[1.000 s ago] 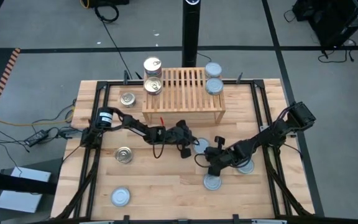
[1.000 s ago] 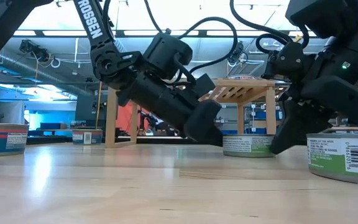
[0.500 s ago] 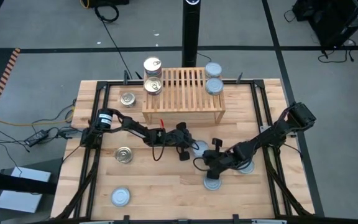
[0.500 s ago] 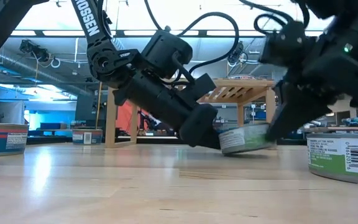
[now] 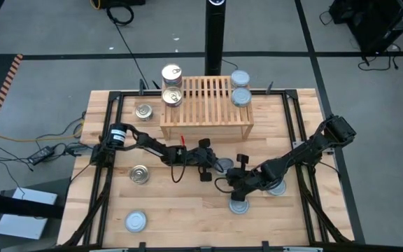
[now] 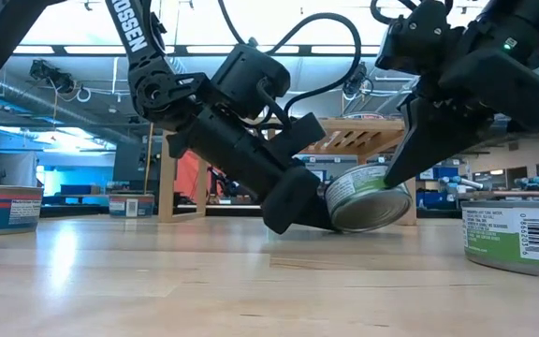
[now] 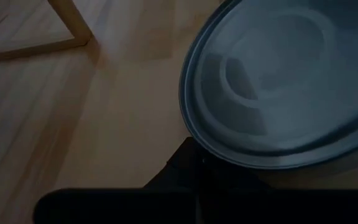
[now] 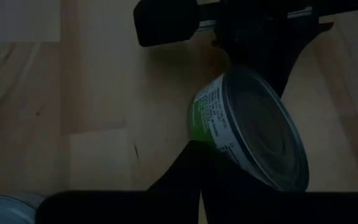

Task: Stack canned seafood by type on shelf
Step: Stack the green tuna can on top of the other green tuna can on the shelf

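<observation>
Watching the low view, I see a green-labelled tin (image 6: 368,198) tipped up on its edge on the tabletop (image 6: 251,281), pinched between my two grippers. My left gripper (image 6: 298,204) presses its closed fingertips against one side, and my right gripper (image 6: 402,168), fingers also closed, bears on the tin's upper far rim. Neither tool wraps the tin; both are clenched on nothing and only push at it.

From overhead, the two grippers meet just in front of the shelf (image 5: 206,105), left gripper (image 5: 207,165) beside the tin (image 5: 222,166) and right gripper (image 5: 238,168) on its other side. On the shelf's slatted top I count two gold-lidded tins (image 5: 171,85) one behind the other toward the left end and two silver-lidded tins (image 5: 241,87) at the right end. More tins sit loose on the table: a gold one (image 5: 143,110) left of the shelf, another (image 5: 139,173) nearer me, and a silver one (image 5: 136,222) at the near left.
</observation>
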`<state>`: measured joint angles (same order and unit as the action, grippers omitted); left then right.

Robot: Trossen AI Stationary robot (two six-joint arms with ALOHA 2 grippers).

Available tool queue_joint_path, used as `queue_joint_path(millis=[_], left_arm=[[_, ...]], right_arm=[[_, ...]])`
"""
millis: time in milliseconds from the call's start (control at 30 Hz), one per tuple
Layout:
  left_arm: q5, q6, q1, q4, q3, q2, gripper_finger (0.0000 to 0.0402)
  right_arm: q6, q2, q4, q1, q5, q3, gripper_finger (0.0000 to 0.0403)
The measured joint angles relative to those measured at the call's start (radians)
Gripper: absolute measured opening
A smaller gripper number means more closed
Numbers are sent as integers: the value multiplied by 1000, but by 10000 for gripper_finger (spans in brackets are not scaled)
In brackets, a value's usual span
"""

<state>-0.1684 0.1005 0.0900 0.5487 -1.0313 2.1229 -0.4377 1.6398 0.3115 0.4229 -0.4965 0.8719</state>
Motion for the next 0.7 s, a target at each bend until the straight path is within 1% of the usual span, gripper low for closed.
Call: queue_joint_path(millis=[300,533,700], left_arm=[[1,4,2,-2,0,-1,8],[3,9,6,-3,0,-1,8],[3,49,17,-7,0,-5,8]], right_arm=[[42,-2,-3,-2,-2,0,11],[64,-64,-4,-7,-35,0,11],[82,-92,-5,-20,-42,0,11]])
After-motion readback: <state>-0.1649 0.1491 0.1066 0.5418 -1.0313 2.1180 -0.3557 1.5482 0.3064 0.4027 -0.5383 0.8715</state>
